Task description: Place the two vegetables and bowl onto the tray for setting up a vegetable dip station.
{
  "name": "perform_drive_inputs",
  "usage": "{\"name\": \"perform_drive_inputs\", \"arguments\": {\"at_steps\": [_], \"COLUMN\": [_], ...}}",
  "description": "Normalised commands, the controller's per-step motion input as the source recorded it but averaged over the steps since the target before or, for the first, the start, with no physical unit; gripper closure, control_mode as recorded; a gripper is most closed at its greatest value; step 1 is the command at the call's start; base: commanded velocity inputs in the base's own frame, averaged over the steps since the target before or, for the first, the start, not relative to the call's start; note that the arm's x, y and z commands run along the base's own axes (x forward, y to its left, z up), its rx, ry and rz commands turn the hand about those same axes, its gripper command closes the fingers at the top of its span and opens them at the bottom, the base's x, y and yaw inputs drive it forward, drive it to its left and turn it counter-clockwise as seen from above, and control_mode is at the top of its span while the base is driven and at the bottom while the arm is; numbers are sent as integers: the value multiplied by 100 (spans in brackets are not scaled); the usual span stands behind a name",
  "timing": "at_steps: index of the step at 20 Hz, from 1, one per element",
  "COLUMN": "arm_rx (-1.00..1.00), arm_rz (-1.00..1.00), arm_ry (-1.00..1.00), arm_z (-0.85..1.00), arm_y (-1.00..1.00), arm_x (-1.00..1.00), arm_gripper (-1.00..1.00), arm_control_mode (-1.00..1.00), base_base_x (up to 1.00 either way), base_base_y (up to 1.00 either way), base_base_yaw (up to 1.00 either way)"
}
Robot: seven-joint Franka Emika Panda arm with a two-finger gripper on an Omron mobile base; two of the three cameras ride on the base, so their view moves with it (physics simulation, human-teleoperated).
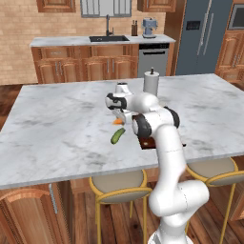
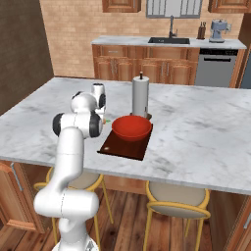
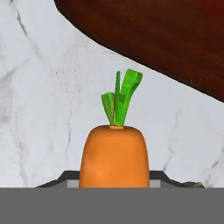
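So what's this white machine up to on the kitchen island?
The robot arm is collecting vegetables for a dip tray. Its hand is down over the carrot, fingers at either side of it, on the marble counter right beside the dark tray. The red bowl already sits on the tray. The cucumber lies on the counter, waiting its turn.

arm [image 1: 162, 138]: folded, reaching forward-low | pincer [image 3: 114, 181]: pointing down, jaws closed on carrot [image 3: 114, 159]
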Motion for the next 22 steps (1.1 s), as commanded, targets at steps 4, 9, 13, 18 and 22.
{"name": "perform_drive_inputs", "arguments": {"at_steps": [4, 9, 13, 18, 22], "arm_rx": [0, 2, 1, 0, 0], "arm_rz": [-11, -15, -18, -17, -15], "arm_ry": [3, 3, 4, 3, 0], "arm_z": [30, 27, 19, 15, 11], "arm_y": [0, 0, -4, -3, -4], "arm_x": [-33, -40, -46, -47, -49], "arm_gripper": [100, 100, 100, 100, 100], "arm_control_mode": [-100, -100, -100, -100, -100], "base_base_x": [0, 0, 0, 0, 0], "base_base_y": [0, 0, 0, 0, 0], "base_base_yaw": [0, 0, 0, 0, 0]}}
